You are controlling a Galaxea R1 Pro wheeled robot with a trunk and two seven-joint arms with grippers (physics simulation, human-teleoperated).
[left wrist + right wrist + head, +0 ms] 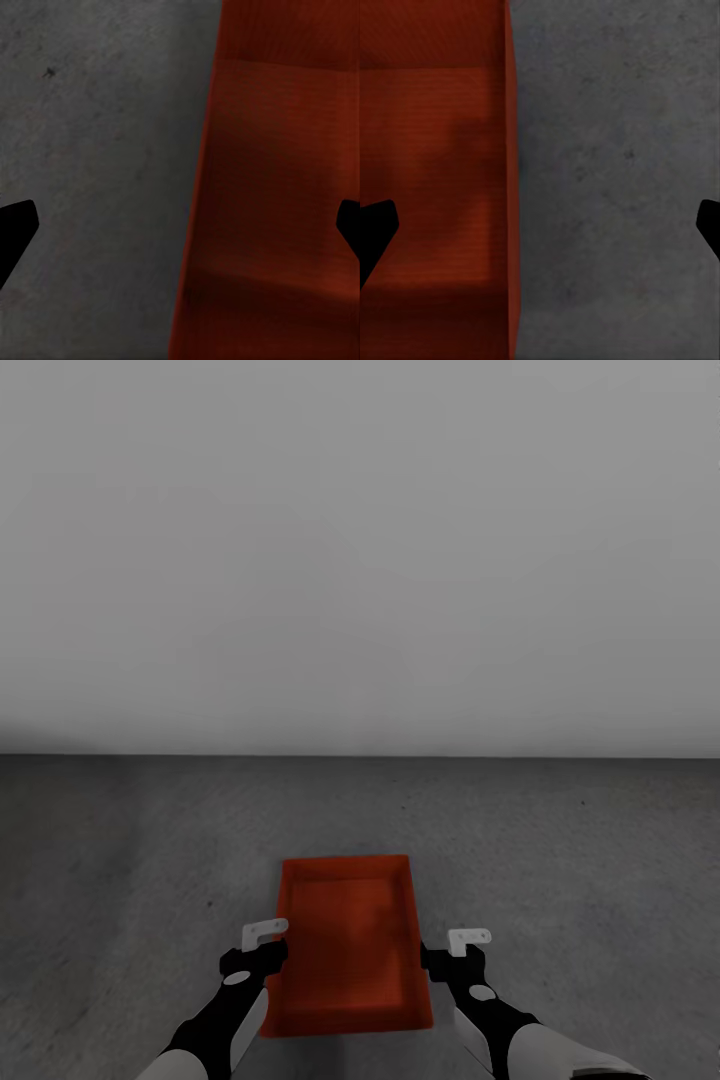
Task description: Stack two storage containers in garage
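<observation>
The red box [350, 945] sits on the concrete floor [560, 840], looking light, stiff and thin-walled. Left hand [262, 940] and right hand [458, 948] are spread wide, each straddling a long side wall, the best grip point.

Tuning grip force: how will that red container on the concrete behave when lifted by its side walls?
The container looks empty, so probably light. Its thin straight walls may flex if pinched. The flat base on the floor shouldn't roll or tip; a lopsided two-arm lift could tilt it.
</observation>
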